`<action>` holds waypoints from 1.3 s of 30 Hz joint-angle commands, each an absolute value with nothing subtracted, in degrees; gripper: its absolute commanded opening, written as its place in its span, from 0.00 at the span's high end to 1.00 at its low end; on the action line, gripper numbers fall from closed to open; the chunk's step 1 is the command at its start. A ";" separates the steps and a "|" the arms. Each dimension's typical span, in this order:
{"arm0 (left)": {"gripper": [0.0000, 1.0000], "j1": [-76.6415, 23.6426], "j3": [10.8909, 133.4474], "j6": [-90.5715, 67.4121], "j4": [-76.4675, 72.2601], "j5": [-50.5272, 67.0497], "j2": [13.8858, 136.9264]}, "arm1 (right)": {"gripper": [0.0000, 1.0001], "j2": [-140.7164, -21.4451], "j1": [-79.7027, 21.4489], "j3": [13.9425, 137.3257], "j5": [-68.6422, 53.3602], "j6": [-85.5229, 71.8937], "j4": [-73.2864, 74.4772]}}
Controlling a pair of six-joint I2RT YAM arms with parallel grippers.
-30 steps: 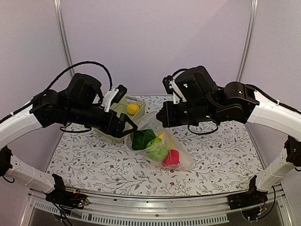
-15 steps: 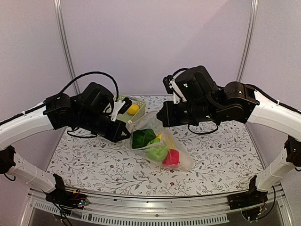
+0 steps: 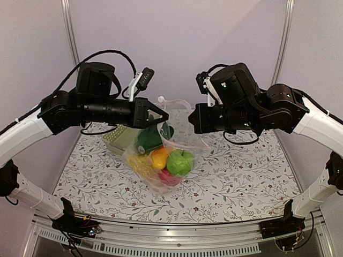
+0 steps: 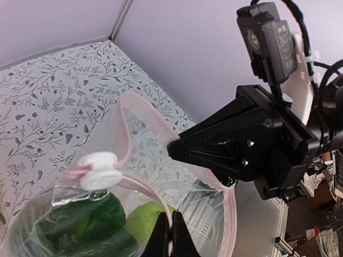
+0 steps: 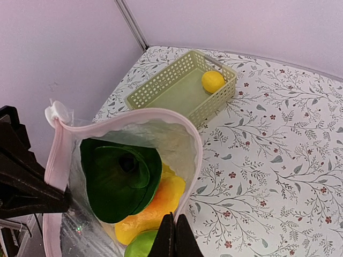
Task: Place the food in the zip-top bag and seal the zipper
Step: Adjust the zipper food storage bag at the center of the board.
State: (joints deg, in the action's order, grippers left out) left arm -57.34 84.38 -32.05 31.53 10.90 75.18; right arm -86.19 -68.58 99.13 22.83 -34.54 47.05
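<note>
The clear zip-top bag [image 3: 161, 160] hangs above the table between both arms, mouth up. Its pink zipper [image 5: 120, 119] stands open in a loop, the white slider [image 4: 99, 170] at one end. My left gripper [image 4: 170, 235] is shut on the rim on one side. My right gripper [image 5: 174, 235] is shut on the opposite rim. Inside lie the dark green vegetable [image 5: 118, 179], a yellow-orange piece [image 5: 155, 206], the green apple [image 3: 180, 162] and a red piece [image 3: 169, 176]. The small yellow fruit [image 5: 213, 81] sits in the basket.
The pale green lattice basket [image 5: 185, 88] stands on the flower-patterned table [image 3: 241, 176] at the back left, partly hidden behind my left arm in the top view. Purple walls close the back and both sides.
My left gripper has shut on the bag's rim. Both arms have risen and raised the hanging bag a little higher, with the food still in its lower part.
</note>
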 commanded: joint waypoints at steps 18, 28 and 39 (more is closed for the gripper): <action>0.97 -55.81 74.72 -35.54 30.61 4.46 70.14 | 1.00 -84.99 -68.22 95.76 24.15 -37.56 47.46; 0.34 -54.15 77.51 -33.75 34.17 3.45 69.10 | 1.00 -84.49 -68.25 95.63 24.17 -37.75 47.34; 0.05 -49.09 77.98 -32.96 37.40 3.63 63.16 | 1.00 -84.70 -68.25 95.65 24.13 -37.74 47.37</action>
